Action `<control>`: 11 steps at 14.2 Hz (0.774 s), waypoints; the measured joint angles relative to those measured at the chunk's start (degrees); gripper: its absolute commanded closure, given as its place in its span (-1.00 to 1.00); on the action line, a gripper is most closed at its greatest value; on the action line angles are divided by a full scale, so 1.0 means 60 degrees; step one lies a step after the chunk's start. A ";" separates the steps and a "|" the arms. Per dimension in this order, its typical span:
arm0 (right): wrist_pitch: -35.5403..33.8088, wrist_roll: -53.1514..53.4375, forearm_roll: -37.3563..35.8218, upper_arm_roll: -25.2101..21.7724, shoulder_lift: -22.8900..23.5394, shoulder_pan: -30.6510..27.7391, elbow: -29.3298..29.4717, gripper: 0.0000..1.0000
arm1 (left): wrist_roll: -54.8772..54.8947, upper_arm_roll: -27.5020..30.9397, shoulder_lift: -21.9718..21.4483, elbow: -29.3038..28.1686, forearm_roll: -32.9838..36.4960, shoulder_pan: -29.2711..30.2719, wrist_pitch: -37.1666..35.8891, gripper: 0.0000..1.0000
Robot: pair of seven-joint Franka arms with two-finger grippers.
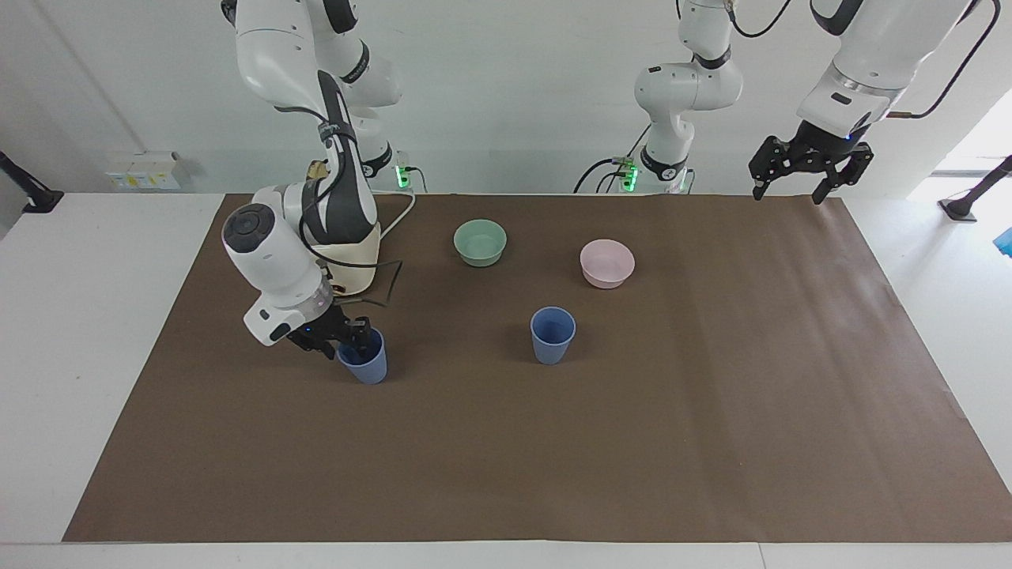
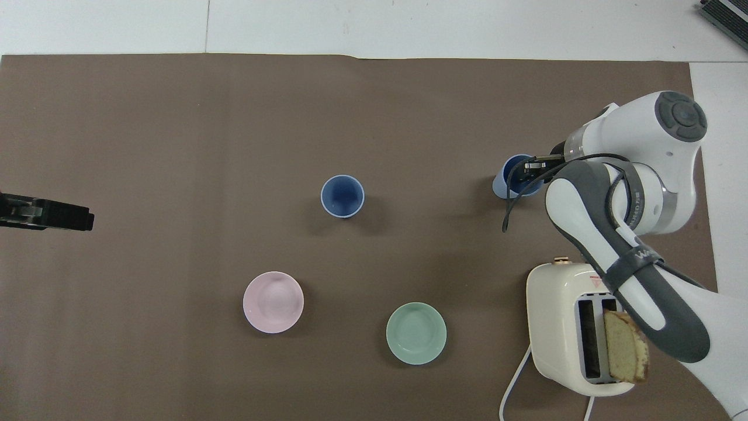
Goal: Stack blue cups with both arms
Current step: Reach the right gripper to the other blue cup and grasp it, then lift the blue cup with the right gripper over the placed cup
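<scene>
A: How are the blue cups looking?

B: Both are matte blue tumblers, tapered and handleless, standing upright on the brown mat and well apart. One blue cup (image 1: 553,335) is sitting mid-table, farther from the robots than the pink bowl (image 1: 607,263). The other blue cup (image 1: 363,357) is standing toward the right arm's end, farther from the robots than the cream toaster (image 2: 575,327).

A: What is the right gripper doing?

B: The right gripper (image 1: 342,341) is sitting at that cup's rim, one finger dipping inside and the other outside the wall. I cannot tell whether it is pinching the wall yet.

A: And the left one?

B: The left gripper (image 1: 809,167) is waiting in the air over the mat's corner at the left arm's end, its fingers spread apart and holding nothing.

A: Any writing?

B: The toaster is showing a small red triangle label on top, too small to read, and a slice of bread (image 2: 626,353) is sticking out of one slot. The pale green bowl (image 1: 480,242) is sitting beside the pink one.
</scene>
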 measured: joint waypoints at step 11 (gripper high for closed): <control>-0.1646 0.0483 -0.0104 -0.0005 -0.0152 0.0471 0.1281 1.00 | -0.0259 0.0003 0.0019 0.0151 -0.0001 0.0000 -0.0092 -1.00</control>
